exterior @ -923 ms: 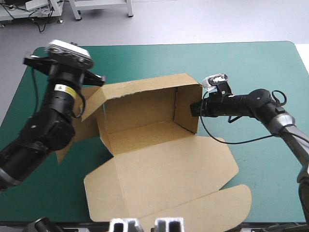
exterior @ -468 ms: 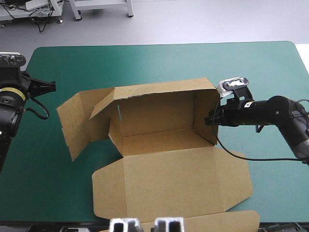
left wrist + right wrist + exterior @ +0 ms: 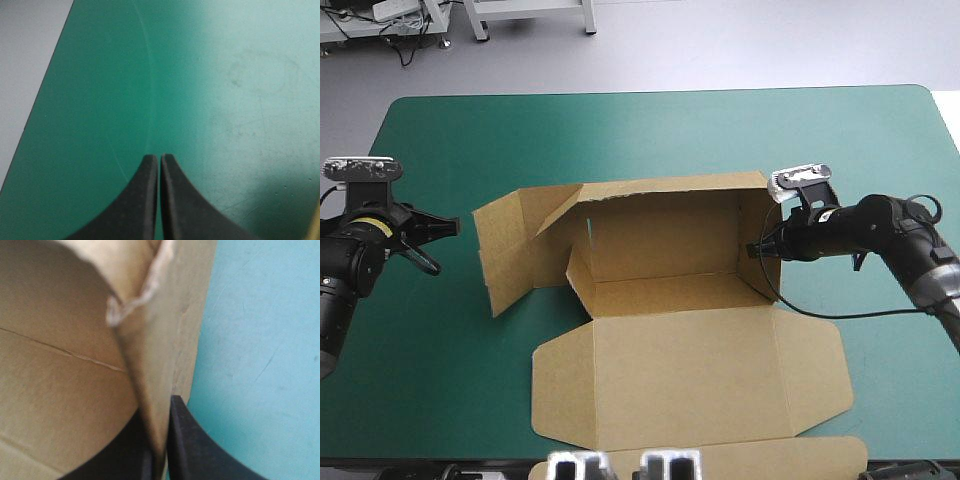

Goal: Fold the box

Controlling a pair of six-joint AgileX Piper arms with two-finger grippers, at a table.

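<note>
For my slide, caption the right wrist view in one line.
Right tool shut on a raised end wall of the brown box, teal-green cover alongside.

One teal-green table cover [image 3: 650, 135]

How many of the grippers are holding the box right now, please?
1. The right gripper is shut on the right wall of the box; the left gripper, shut on nothing, is over bare teal-green cover left of the box.
</note>
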